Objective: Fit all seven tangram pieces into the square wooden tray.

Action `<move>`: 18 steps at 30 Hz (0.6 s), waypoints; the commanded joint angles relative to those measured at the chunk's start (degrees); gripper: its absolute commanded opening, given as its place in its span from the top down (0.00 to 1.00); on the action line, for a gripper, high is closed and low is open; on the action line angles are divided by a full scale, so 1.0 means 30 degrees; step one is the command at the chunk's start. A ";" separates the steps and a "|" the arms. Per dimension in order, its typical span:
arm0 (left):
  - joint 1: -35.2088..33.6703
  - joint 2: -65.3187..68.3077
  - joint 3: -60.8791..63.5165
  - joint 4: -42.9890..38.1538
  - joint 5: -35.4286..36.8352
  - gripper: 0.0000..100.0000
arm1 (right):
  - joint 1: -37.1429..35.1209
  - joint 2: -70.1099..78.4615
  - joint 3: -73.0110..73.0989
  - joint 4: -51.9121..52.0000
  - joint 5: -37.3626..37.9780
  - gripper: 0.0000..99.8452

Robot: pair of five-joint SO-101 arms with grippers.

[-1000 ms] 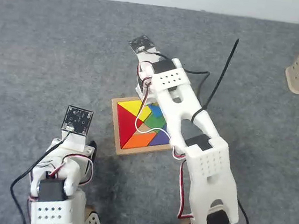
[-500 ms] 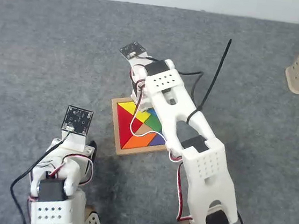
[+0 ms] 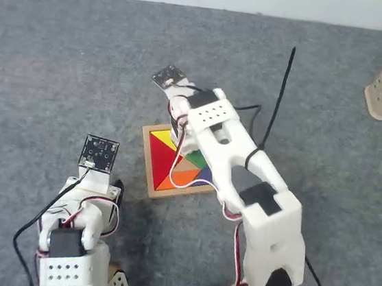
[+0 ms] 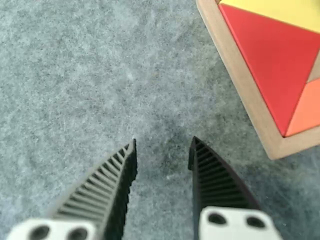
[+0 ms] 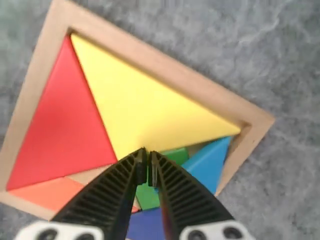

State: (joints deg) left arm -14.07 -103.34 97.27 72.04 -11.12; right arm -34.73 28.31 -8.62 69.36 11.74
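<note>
The right gripper (image 5: pixel 146 153), pinched closed and empty, probably needed gentle presses to seat the yellow triangle (image 5: pixel 150 105) flush.

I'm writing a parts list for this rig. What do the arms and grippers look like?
The left arm and right arm are white plastic shells with grids of small holes, black servos and red, white and black wires. A black cable rises from the right arm. The left gripper and right gripper have black, ribbed, pointed fingers on white bases with screw holes.
</note>
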 commanded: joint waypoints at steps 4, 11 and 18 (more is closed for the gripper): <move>0.0029 -0.0117 -0.0220 0.0088 -0.0088 0.83 | 0.0337 -0.4029 0.1758 -0.0864 0.0293 0.99; 0.0029 -0.0117 -0.0220 0.0088 -0.0088 0.83 | 0.1744 -0.5553 0.2315 -0.0747 0.0264 0.99; 0.0029 -0.0117 -0.0220 0.0088 -0.0088 0.83 | 0.1890 -0.3473 0.2462 -0.0864 0.0440 0.99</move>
State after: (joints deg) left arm -14.07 -103.34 97.27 72.04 -11.12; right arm -29.63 17.41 0.35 67.60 11.82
